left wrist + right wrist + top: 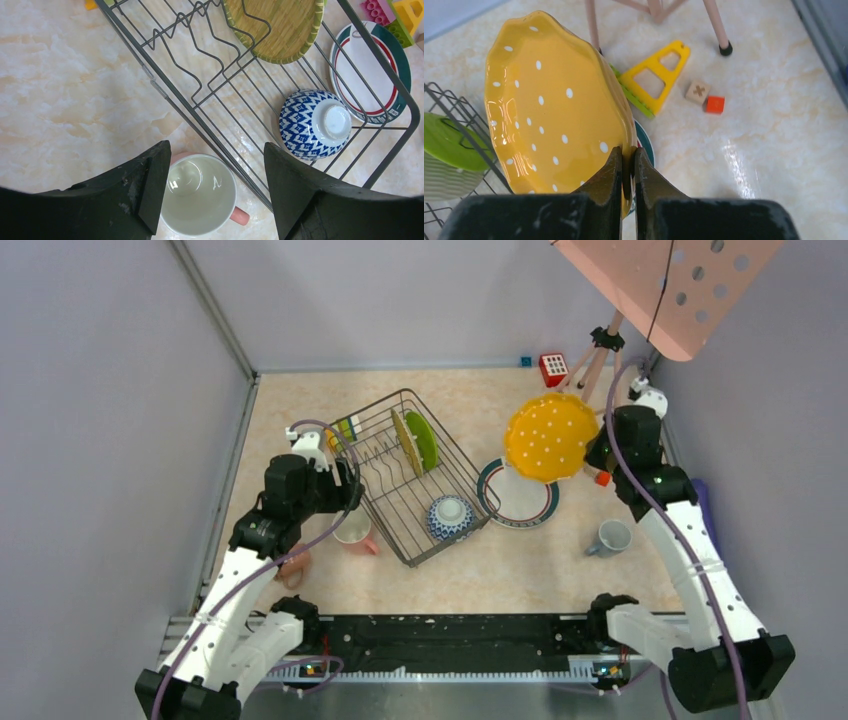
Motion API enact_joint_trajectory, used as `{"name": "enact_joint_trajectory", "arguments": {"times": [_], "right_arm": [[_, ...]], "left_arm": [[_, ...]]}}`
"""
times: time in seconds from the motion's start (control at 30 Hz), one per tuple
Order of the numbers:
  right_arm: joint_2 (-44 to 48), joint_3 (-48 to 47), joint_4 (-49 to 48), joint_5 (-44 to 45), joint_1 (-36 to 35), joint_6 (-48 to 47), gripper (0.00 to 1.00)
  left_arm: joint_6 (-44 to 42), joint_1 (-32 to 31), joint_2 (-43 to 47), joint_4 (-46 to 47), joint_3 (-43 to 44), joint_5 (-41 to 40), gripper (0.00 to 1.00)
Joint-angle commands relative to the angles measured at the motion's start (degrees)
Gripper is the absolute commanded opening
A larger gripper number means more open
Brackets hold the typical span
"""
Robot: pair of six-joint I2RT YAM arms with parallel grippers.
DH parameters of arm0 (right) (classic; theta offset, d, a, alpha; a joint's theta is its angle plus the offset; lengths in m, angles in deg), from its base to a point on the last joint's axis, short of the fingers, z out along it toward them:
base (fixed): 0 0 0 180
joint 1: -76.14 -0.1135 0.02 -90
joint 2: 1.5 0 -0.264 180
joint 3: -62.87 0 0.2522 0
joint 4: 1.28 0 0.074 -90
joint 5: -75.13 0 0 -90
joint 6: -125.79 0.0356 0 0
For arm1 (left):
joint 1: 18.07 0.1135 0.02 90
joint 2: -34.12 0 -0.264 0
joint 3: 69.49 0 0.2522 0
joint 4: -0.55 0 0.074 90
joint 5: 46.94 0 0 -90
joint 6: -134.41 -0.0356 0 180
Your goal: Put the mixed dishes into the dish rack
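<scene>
While tight on the dotted plate, right tool; left tool agape; green plate, bowl inside dish rack.

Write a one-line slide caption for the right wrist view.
Right gripper clamps the yellow-orange dotted plate by its rim, toy blocks on the table behind.

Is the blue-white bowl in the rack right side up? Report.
No, the blue-white bowl lies upside down in the dish rack, its white foot facing up.

Plate yellow-orange, white-dotted; bowl blue-white patterned; mug seemingly grey-blue.
</scene>
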Motion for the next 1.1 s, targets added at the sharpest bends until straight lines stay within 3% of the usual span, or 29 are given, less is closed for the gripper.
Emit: {"name": "enact_joint_trajectory", "arguments": {"times": [0.0, 0.53, 0.83, 1.07], "right_arm": [[-1.7, -12.25, -5.93, 6.13, -7.92, -2.73, 0.0], [-22.16, -34.02, -11.96, 34.86, -45.3, -19.8, 0.0], [-35.41, -45.28, -17.12, 41.55, -53.87, -28.09, 0.0], [-46.19, -52.1, -25.04, 49.61, -56.05, -35.77, 0.0]], "left_arm": [[-0.49, 0.28, 0.99, 1.9, 0.11, -0.03, 0.74], [-0.14, 0.38, 1.67, 1.61, -0.15, -2.48, 0.74], [0.85, 0.46, 1.6, 0.75, 0.23, -4.37, 0.76], [2.93, 0.71, 1.93, -0.78, 0.29, -11.62, 0.77]]}}
